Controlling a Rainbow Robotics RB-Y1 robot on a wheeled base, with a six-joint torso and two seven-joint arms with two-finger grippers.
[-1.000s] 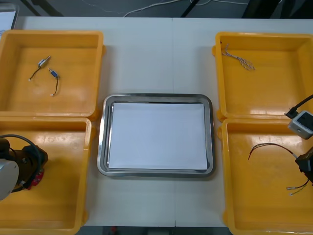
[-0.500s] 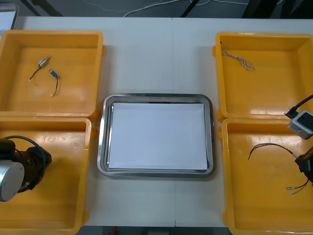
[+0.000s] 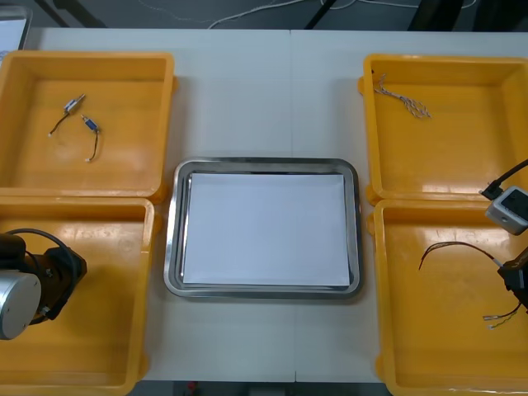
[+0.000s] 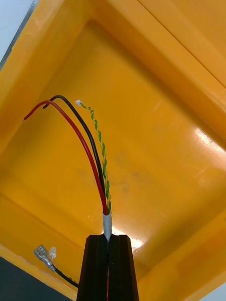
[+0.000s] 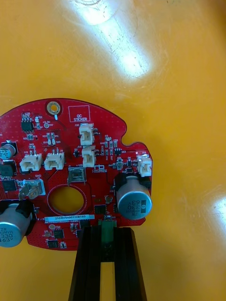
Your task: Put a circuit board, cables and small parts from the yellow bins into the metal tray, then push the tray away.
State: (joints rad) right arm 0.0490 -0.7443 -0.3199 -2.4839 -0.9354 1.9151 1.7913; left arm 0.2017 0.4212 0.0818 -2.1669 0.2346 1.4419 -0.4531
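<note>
Fingers [image 5: 87,263] of the left gripper [image 5: 107,233] are clenched on the rim of the round red circuit board [image 5: 75,174]. A small green tab at the board's edge is pinched between the tips, and the rest of the board is spread beyond them over the floor of the near-left yellow bin [image 3: 99,346]. Whether the board is touching that floor cannot be told. This bin is placed at 8 o'clock from the metal tray [image 3: 173,239], which is set at the middle of the table [image 3: 247,99] and is white inside.

The right gripper [image 4: 108,237] is closed tight on the cable [image 4: 106,211]. Its white sleeve is nipped between the tips, and a red wire, a black wire and a yellow-green twisted pair are fanned out beyond them inside the near-right yellow bin [image 3: 429,355], at 4 o'clock from the tray. A metal terminal [image 4: 42,254] on a dark lead is seen just beside the fingers, near the bin's wall.

Small metal parts [image 3: 82,124] are scattered in the far-left yellow bin [image 3: 124,165], at 10 o'clock from the tray. A twisted cable [image 3: 403,101] is laid in the far-right yellow bin [image 3: 445,157], at 2 o'clock, towards that bin's 11 o'clock corner.
</note>
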